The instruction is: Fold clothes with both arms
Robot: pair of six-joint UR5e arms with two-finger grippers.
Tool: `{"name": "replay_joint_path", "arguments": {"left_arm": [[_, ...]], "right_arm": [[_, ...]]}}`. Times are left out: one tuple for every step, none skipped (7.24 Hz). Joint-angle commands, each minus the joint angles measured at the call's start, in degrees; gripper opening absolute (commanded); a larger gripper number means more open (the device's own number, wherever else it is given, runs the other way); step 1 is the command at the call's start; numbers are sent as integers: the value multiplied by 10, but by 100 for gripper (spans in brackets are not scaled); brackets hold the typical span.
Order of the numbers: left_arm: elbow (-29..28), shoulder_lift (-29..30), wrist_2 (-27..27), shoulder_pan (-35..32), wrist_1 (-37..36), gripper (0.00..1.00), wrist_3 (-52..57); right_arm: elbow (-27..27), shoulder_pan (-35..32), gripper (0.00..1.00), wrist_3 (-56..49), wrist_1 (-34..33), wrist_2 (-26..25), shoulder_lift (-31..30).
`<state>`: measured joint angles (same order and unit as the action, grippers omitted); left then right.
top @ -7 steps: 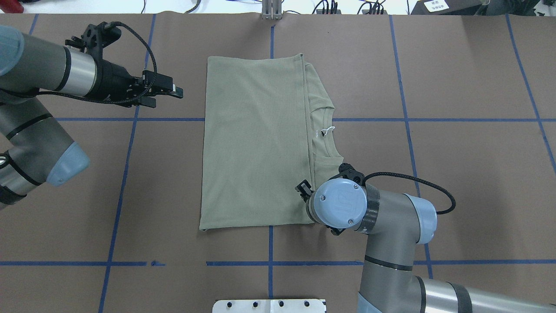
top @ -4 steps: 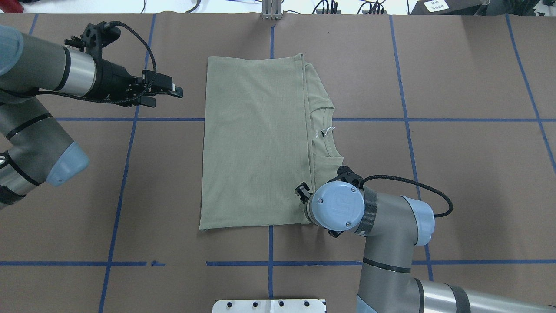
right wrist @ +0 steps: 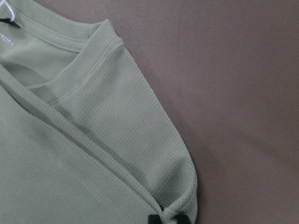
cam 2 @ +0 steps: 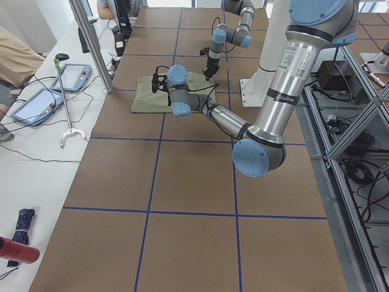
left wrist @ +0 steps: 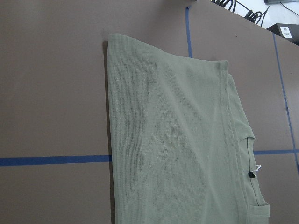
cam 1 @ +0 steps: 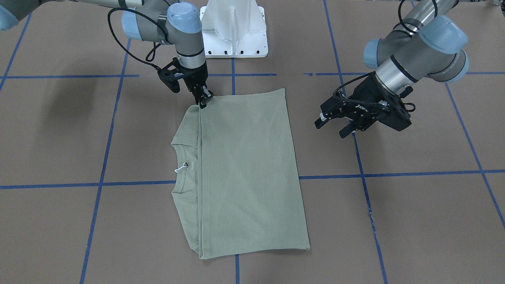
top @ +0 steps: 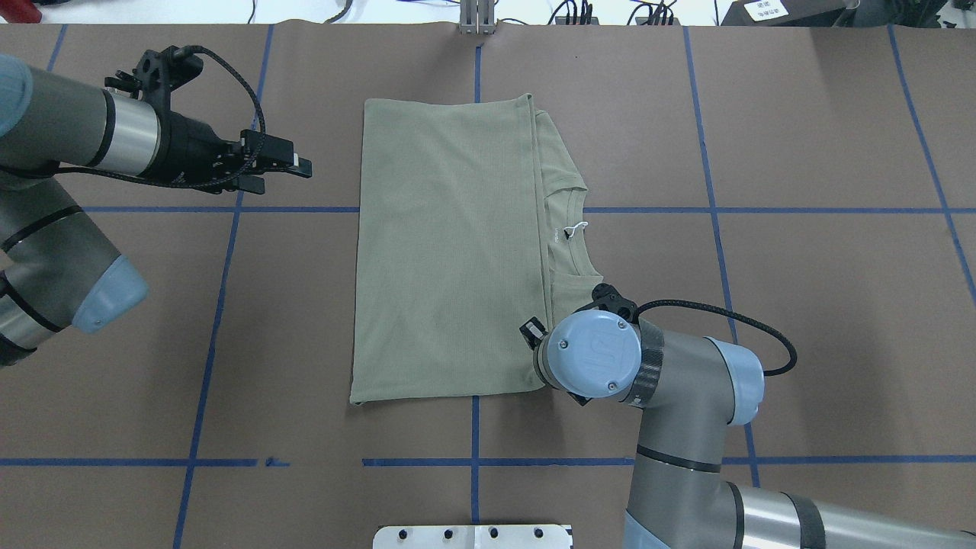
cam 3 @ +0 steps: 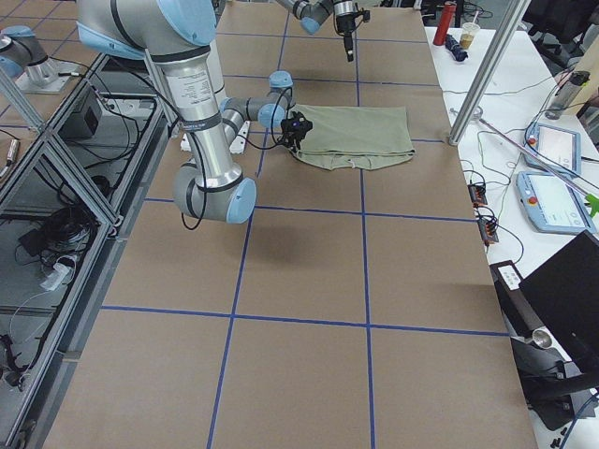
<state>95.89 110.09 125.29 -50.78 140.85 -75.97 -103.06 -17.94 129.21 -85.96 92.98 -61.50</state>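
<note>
The sage-green shirt (top: 450,252) lies folded flat mid-table, its ribbed collar (top: 568,229) and white neck tag (top: 579,226) showing along its right edge. In the front view my right gripper (cam 1: 204,103) points straight down at the shirt's (cam 1: 244,169) near right corner. The right wrist view shows its fingertips (right wrist: 168,218) closing on the folded fabric edge (right wrist: 93,140). My left gripper (top: 288,174) is open and empty, hovering over bare table left of the shirt, as the front view (cam 1: 330,129) also shows. The left wrist view looks onto the shirt (left wrist: 173,140).
The white pedestal base (cam 1: 233,35) stands at the robot's edge of the table. Blue tape lines (top: 229,210) grid the brown surface. A metal post (top: 476,19) and cables sit at the far edge. Tablets (cam 2: 36,103) lie on the operators' side table.
My left gripper has drawn back slightly to the left, away from the shirt. The right arm has shifted only a little at the shirt's corner.
</note>
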Motion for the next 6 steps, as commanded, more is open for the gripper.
{"name": "replay_joint_path", "arguments": {"left_arm": [[4, 1, 0, 1, 0, 100, -26], [12, 2, -1, 11, -1, 100, -53], [17, 2, -7, 38, -6, 100, -85], [38, 0, -49, 86, -9, 100, -179], [70, -31, -86, 147, -12, 98, -222], [125, -83, -141, 200, -48, 96, -244]], "right_arm": [[-14, -3, 0, 0, -1, 1, 1], [-21, -3, 0, 0, -4, 3, 1], [-39, -5, 0, 0, -7, 3, -6], [-52, -7, 0, 1, -10, 3, -9], [-64, -3, 0, 1, -32, 3, -11], [-77, 0, 0, 1, -43, 4, -11]]}}
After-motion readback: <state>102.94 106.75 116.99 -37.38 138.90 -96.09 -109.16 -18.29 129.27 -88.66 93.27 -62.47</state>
